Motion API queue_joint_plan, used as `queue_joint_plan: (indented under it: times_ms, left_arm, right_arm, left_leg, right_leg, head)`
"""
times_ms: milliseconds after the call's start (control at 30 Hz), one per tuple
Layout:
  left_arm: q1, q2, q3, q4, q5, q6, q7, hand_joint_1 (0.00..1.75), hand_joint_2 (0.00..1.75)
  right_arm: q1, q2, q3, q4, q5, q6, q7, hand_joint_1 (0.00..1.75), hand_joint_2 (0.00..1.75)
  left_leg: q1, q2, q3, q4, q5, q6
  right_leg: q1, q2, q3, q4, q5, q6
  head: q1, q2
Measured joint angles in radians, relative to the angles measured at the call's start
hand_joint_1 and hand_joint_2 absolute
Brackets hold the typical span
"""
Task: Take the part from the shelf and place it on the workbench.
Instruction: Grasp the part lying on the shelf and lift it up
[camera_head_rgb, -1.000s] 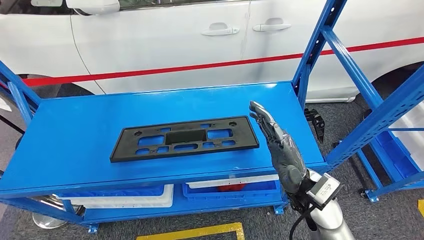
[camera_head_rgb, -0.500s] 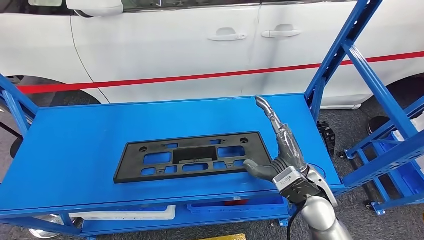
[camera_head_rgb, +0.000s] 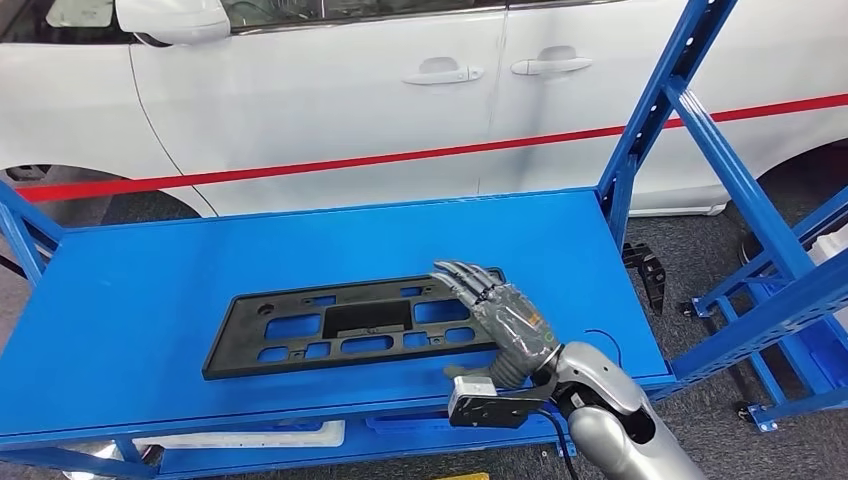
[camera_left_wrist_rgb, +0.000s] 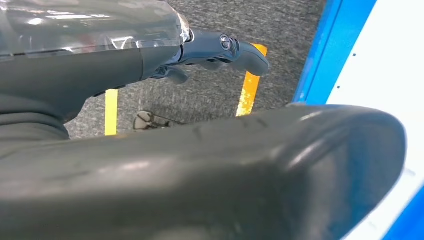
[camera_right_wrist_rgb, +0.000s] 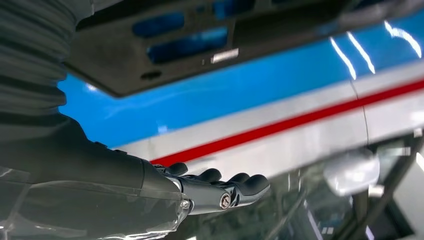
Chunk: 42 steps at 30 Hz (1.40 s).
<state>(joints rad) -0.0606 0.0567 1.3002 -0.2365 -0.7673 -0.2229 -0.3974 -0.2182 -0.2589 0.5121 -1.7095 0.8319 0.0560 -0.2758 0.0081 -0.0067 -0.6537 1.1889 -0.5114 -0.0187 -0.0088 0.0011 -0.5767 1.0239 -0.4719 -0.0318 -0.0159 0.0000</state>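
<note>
No brand, label or writing can be read anywhere in these views. The black plastic part (camera_head_rgb: 352, 325), a long flat plate with rectangular cut-outs and small round holes, lies flat on the blue shelf top (camera_head_rgb: 150, 290). The right hand (camera_head_rgb: 496, 318) hangs palm down over the part's right end, its fingers (camera_head_rgb: 462, 277) extended and spread with nothing between them; their tips lie over the part's upper right corner, and whether they touch it cannot be told. In the right wrist view the same fingers (camera_right_wrist_rgb: 235, 186) stretch out side by side, free of any object, with the part (camera_right_wrist_rgb: 200, 45) just beside them and the shelf's blue surface beyond.

Past the fingertips stands a white car (camera_head_rgb: 330, 110) with two door handles (camera_head_rgb: 495, 70), a wing mirror and a red stripe (camera_head_rgb: 400, 158) along its side. To the right of the fingers rise the blue uprights and diagonal braces of the shelf frame (camera_head_rgb: 665, 110), over grey carpet.

The left hand (camera_left_wrist_rgb: 210, 50) hangs over grey carpet with yellow floor lines (camera_left_wrist_rgb: 249, 92); its dark fingers are extended and apart, holding nothing. A blue and white edge runs just beyond them.
</note>
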Motion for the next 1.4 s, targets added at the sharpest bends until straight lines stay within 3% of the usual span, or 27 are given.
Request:
queue_joint_plan:
  times_ms: [67,100,233,300,367,400,433,467,567,633,733,800,867,900,933,967,1033,1100,1200,1267,1300,1400]
  left_arm:
    - [-0.002,0.001,0.001,0.000,-0.003,-0.001,-0.001,0.00,0.00]
    - [-0.003,0.001,0.001,0.000,-0.004,-0.002,-0.001,0.00,0.00]
    - [-0.001,0.002,0.006,0.000,-0.005,-0.005,-0.003,0.00,0.00]
    - [-0.002,0.002,0.007,0.000,-0.005,-0.006,-0.004,0.00,0.00]
    - [-0.002,0.002,0.009,0.000,-0.005,-0.007,-0.004,0.00,0.00]
    - [-0.002,0.002,0.011,0.000,-0.005,-0.008,-0.005,0.00,0.00]
    - [-0.001,0.002,0.012,0.000,-0.005,-0.009,-0.006,0.00,0.00]
    - [-0.001,0.002,0.014,0.000,-0.005,-0.011,-0.007,0.00,0.00]
    - [-0.001,-0.001,0.017,0.000,-0.005,-0.016,-0.011,0.00,0.00]
    - [-0.001,-0.003,0.018,0.000,-0.004,-0.017,-0.014,0.00,0.00]
    - [-0.001,-0.008,0.019,0.000,-0.005,-0.019,-0.016,0.00,0.00]
    - [-0.001,-0.012,0.019,0.000,-0.008,-0.021,-0.017,0.00,0.00]
    - [-0.001,-0.016,0.019,0.000,-0.013,-0.023,-0.017,0.00,0.00]
    - [0.000,-0.019,0.019,0.000,-0.014,-0.023,-0.017,0.00,0.00]
    - [0.000,-0.021,0.019,0.000,-0.016,-0.023,-0.017,0.00,0.00]
    - [0.001,-0.024,0.019,0.000,-0.016,-0.024,-0.017,0.00,0.00]
    - [0.001,-0.027,0.019,0.000,-0.017,-0.027,-0.019,0.00,0.00]
    - [-0.001,-0.028,0.019,0.000,-0.017,-0.028,-0.020,0.00,0.00]
    - [-0.001,-0.033,0.019,0.000,-0.017,-0.029,-0.020,0.00,0.00]
    - [-0.001,-0.038,0.020,0.000,-0.017,-0.029,-0.021,0.00,0.00]
    - [-0.002,-0.041,0.020,0.000,-0.017,-0.029,-0.021,0.00,0.00]
    - [-0.002,-0.048,0.022,0.000,-0.017,-0.028,-0.024,0.00,0.00]
  right_arm:
    - [-0.021,-0.011,0.032,0.019,0.009,0.019,0.009,0.00,1.75]
    - [-0.031,-0.016,0.047,0.029,0.014,0.026,0.015,0.00,1.75]
    - [-0.072,-0.034,0.092,0.061,0.022,0.040,0.040,0.00,1.75]
    - [-0.088,-0.042,0.104,0.071,0.022,0.042,0.045,0.00,1.75]
    - [-0.097,-0.049,0.114,0.083,0.021,0.045,0.049,0.00,1.75]
    - [-0.100,-0.052,0.121,0.090,0.023,0.046,0.055,0.00,1.75]
    - [-0.104,-0.055,0.128,0.098,0.027,0.046,0.064,0.00,1.75]
    - [-0.109,-0.059,0.135,0.105,0.032,0.046,0.075,0.00,1.75]
    - [-0.124,-0.071,0.146,0.120,0.056,0.039,0.107,0.00,1.75]
    - [-0.129,-0.077,0.152,0.129,0.072,0.035,0.124,0.00,1.75]
    - [-0.129,-0.081,0.161,0.145,0.088,0.036,0.143,0.00,1.75]
    - [-0.128,-0.081,0.165,0.154,0.094,0.041,0.153,0.00,1.75]
    - [-0.121,-0.081,0.167,0.163,0.101,0.046,0.160,0.00,1.75]
    - [-0.115,-0.081,0.169,0.168,0.106,0.047,0.163,0.00,1.75]
    - [-0.109,-0.081,0.171,0.172,0.112,0.048,0.166,0.00,1.75]
    - [-0.106,-0.081,0.173,0.176,0.118,0.049,0.168,0.00,1.75]
    - [-0.103,-0.081,0.176,0.183,0.134,0.048,0.173,0.00,1.75]
    - [-0.103,-0.081,0.176,0.190,0.153,0.047,0.183,0.00,1.75]
    - [-0.103,-0.080,0.176,0.199,0.184,0.042,0.203,0.00,1.75]
    - [-0.103,-0.078,0.176,0.207,0.214,0.034,0.222,0.00,1.75]
    - [-0.104,-0.077,0.176,0.213,0.233,0.027,0.233,0.00,1.75]
    - [-0.108,-0.070,0.176,0.240,0.299,-0.002,0.258,0.00,1.75]
  left_leg:
    - [-0.003,0.000,0.060,-0.127,0.050,0.007]
    - [-0.005,0.000,0.074,-0.160,0.058,0.011]
    - [-0.003,0.000,0.081,-0.182,0.063,0.030]
    - [0.002,0.001,0.087,-0.192,0.069,0.040]
    - [0.002,0.001,0.087,-0.192,0.069,0.044]
    - [0.002,0.001,0.087,-0.192,0.069,0.044]
    - [0.002,0.001,0.087,-0.192,0.068,0.044]
    - [0.002,0.000,0.088,-0.191,0.068,0.043]
    - [0.000,-0.001,0.089,-0.186,0.061,0.034]
    - [-0.003,-0.001,0.086,-0.182,0.058,0.024]
    - [-0.002,0.000,0.084,-0.178,0.050,0.006]
    - [0.001,0.001,0.058,-0.113,0.007,-0.003]
    - [0.003,0.001,-0.001,0.018,-0.058,-0.008]
    - [0.003,0.001,-0.027,0.073,-0.077,-0.010]
    - [0.003,0.001,-0.039,0.098,-0.078,-0.010]
    - [0.003,0.001,-0.033,0.083,-0.059,-0.009]
    - [0.003,0.001,0.024,-0.041,0.011,-0.001]
    - [-0.002,0.001,0.077,-0.153,0.049,0.009]
    - [-0.006,0.000,0.088,-0.180,0.052,0.022]
    - [-0.001,0.001,0.094,-0.191,0.060,0.033]
    - [0.002,0.001,0.097,-0.197,0.064,0.039]
    - [0.002,0.002,0.097,-0.201,0.066,0.043]
  right_leg:
    - [0.003,0.001,0.005,0.001,-0.004,0.006]
    - [0.004,0.001,0.004,0.002,-0.005,0.010]
    - [0.004,0.001,0.001,0.007,-0.011,0.030]
    - [0.003,0.001,-0.028,0.071,-0.050,0.039]
    - [0.000,0.000,-0.089,0.191,-0.104,0.046]
    - [-0.002,0.000,-0.115,0.238,-0.116,0.049]
    - [-0.004,0.000,-0.127,0.255,-0.109,0.050]
    - [-0.006,0.000,-0.120,0.234,-0.085,0.051]
    - [-0.006,-0.001,-0.043,0.059,0.005,0.044]
    - [-0.003,0.000,-0.021,0.005,0.015,0.036]
    - [-0.003,0.001,-0.018,-0.004,0.018,0.019]
    - [-0.005,-0.001,-0.014,-0.010,0.021,0.008]
    - [-0.002,-0.002,-0.014,-0.010,0.020,0.002]
    - [-0.001,-0.002,-0.014,-0.010,0.019,0.000]
    - [0.000,-0.002,-0.014,-0.009,0.019,0.000]
    - [0.001,-0.002,-0.013,-0.008,0.018,-0.001]
    - [0.002,0.000,-0.011,-0.005,0.015,0.001]
    - [0.005,0.002,-0.011,-0.002,0.012,0.007]
    - [0.006,0.003,-0.012,-0.004,0.014,0.021]
    - [0.006,0.003,-0.017,0.013,0.000,0.032]
    - [0.005,0.002,-0.031,0.045,-0.021,0.037]
    - [0.001,0.002,-0.116,0.223,-0.107,0.046]
  head:
    - [0.000,0.000]
    - [0.001,0.000]
    - [0.001,0.000]
    - [0.002,0.000]
    - [0.002,0.000]
    - [0.002,0.000]
    - [0.002,0.000]
    - [0.002,0.000]
    - [0.002,0.000]
    - [0.001,0.000]
    - [0.001,0.000]
    - [0.001,0.000]
    - [0.000,0.000]
    - [0.000,0.000]
    - [0.000,0.000]
    - [0.000,0.000]
    - [0.000,0.000]
    - [0.001,0.000]
    - [0.001,0.000]
    - [0.002,0.000]
    - [0.003,0.000]
    - [0.004,0.000]
